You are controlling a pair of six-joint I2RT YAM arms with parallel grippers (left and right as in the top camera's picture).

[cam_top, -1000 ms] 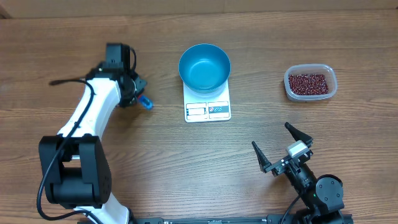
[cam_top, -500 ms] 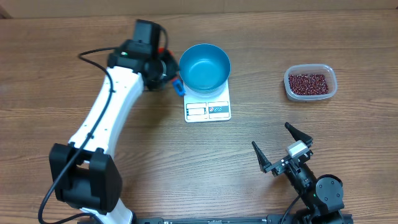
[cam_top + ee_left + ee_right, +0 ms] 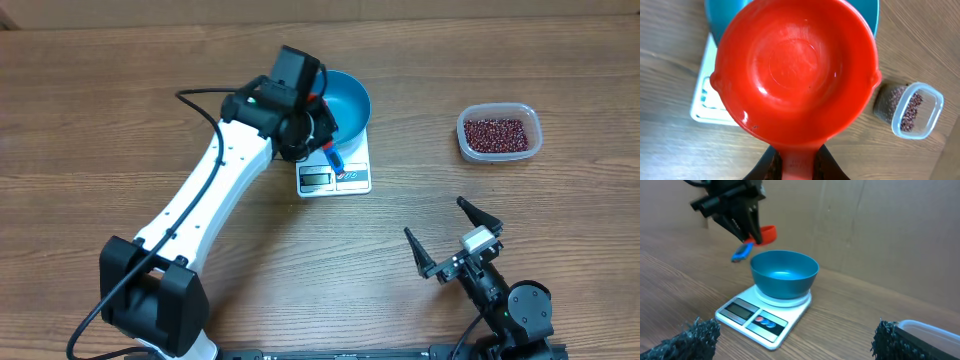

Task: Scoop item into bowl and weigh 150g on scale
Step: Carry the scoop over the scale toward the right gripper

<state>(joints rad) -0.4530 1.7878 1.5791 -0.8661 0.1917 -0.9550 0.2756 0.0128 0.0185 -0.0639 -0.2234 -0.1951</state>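
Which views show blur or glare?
Overhead: sharp, evenly lit. Left wrist: the red scoop fills most of the frame, with pale glare on it; the tub behind looks soft. Right wrist: its own fingers are out of focus in the bottom corners; a bright reflection inside the bowl; scale clear.

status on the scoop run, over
Left gripper, jaws shut on empty red scoop above bowl. Right gripper open, idle. Bowl empty on scale; beans in tub. Nothing between scoop and tub.
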